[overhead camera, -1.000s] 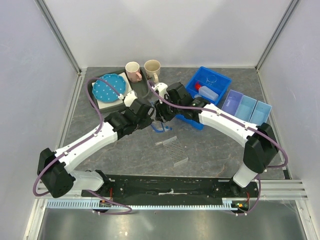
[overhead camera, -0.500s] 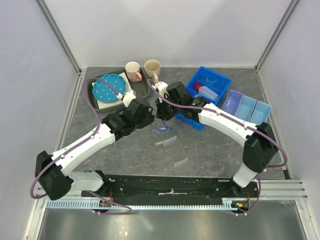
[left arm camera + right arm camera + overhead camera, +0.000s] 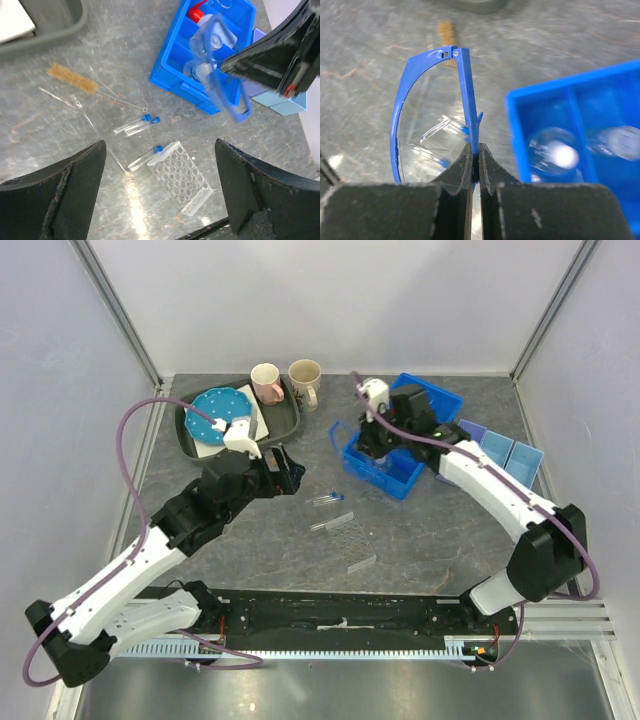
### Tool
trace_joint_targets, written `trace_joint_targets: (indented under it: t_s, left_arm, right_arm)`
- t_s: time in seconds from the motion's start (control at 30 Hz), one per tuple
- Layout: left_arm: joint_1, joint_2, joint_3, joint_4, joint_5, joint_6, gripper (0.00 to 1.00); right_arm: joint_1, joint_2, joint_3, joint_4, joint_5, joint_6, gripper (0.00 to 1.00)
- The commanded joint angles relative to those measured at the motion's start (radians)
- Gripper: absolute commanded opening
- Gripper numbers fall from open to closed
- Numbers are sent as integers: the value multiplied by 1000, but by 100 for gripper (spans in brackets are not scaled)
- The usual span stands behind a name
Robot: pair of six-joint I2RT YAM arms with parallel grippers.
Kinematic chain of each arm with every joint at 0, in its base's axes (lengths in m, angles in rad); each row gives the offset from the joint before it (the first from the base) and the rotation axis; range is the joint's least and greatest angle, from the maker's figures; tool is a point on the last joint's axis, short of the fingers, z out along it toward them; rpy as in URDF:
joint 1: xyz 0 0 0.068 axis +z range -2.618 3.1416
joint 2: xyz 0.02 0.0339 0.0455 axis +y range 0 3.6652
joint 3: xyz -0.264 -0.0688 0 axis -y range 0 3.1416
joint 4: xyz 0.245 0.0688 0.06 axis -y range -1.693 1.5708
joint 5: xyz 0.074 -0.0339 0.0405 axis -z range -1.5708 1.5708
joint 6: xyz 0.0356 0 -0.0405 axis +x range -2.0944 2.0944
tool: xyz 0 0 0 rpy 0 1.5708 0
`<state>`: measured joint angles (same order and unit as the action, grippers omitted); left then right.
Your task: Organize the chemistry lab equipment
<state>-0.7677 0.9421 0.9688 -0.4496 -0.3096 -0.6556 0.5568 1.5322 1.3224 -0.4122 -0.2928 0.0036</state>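
Note:
My right gripper (image 3: 476,150) is shut on one arm of the blue-framed safety glasses (image 3: 400,115). It holds them in the air at the near left edge of the blue bin (image 3: 405,478); they also show as glasses (image 3: 216,75) in the left wrist view. The red-capped squeeze bottle (image 3: 197,11) lies in that bin. My left gripper (image 3: 160,150) is open and holds nothing. Below it the table carries the tan brush (image 3: 72,80), a pair of blue-capped tubes (image 3: 136,125), a single tube (image 3: 144,157) and the clear rack (image 3: 182,172) beside it.
A pink mug (image 3: 266,380) and a beige mug (image 3: 305,374) stand at the back. The blue dotted plate (image 3: 214,412) sits on the grey tray (image 3: 284,418) behind my left arm. Light blue bins (image 3: 497,453) are at the right.
The left gripper opened, let go of the glasses and drew back to the left. The right gripper shut on them and carried them right to the blue bin.

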Motion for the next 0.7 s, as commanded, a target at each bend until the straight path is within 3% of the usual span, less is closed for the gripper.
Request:
trace_joint_targets:
  t_s: [0.0,0.2,0.37,0.67]
  left_arm:
    - [18,-84,-4,49,-2,365,97]
    - [36,-72,-54,11,-57,565,100]
    - [36,-22,-136,22,-36,593,94]
    - [36,3,-151,5,1,580,88]
  right_arm:
    - [-165,-113,-8,-34,-6,-68,7]
    - [-457,-204,-57,-88,-22,-79,9]
    - [-717,-189,-91,-93,-104,21,9]
    - [-882,3,-94,-37,-160,98,9]
